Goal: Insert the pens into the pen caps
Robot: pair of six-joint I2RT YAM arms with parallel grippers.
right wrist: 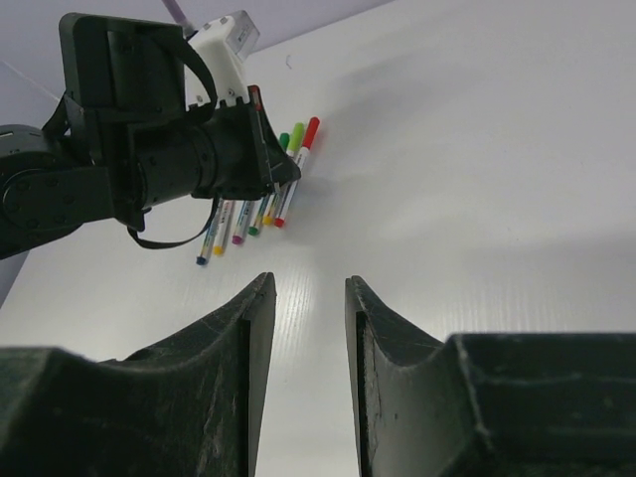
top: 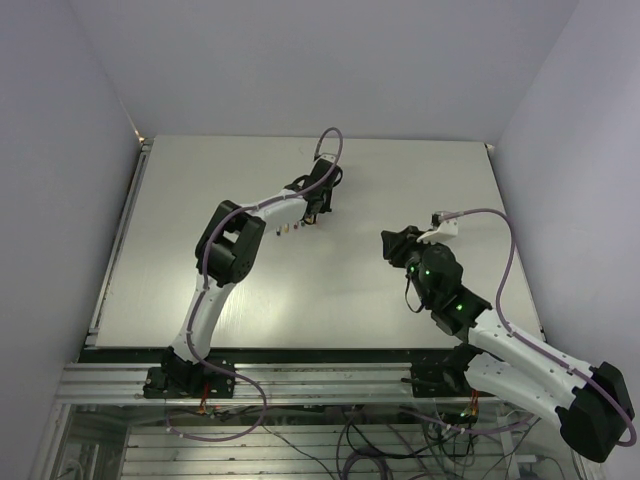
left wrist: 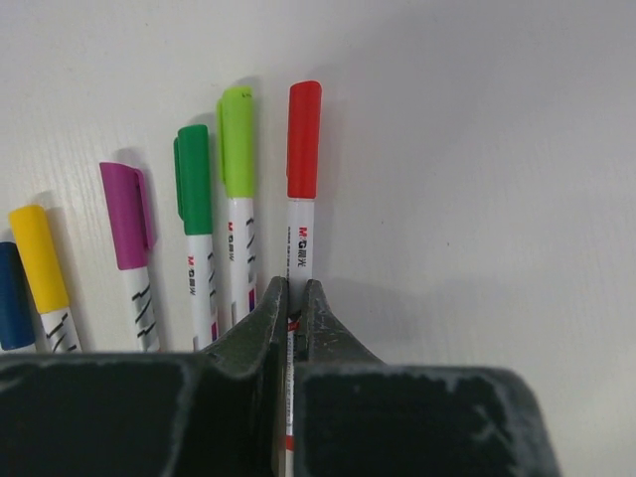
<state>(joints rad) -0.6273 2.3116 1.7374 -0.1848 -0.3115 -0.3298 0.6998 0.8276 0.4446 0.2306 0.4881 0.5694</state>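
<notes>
Several white pens lie side by side on the table, each with a cap on its far end. In the left wrist view the caps run blue (left wrist: 12,298), yellow (left wrist: 40,258), magenta (left wrist: 127,214), dark green (left wrist: 194,179), lime green (left wrist: 236,139) and red (left wrist: 304,139). My left gripper (left wrist: 296,288) is shut on the white barrel of the red-capped pen (left wrist: 300,238), the rightmost of the row. The row also shows in the right wrist view (right wrist: 243,224) and, small, in the top view (top: 290,228). My right gripper (right wrist: 309,283) is open and empty, well short of the pens.
The left arm's wrist and camera (right wrist: 149,149) hang over the pens. The white table (top: 200,200) has a metal rail along its left edge (top: 120,240). The right arm (top: 440,280) sits at the table's right middle. Grey walls enclose the table.
</notes>
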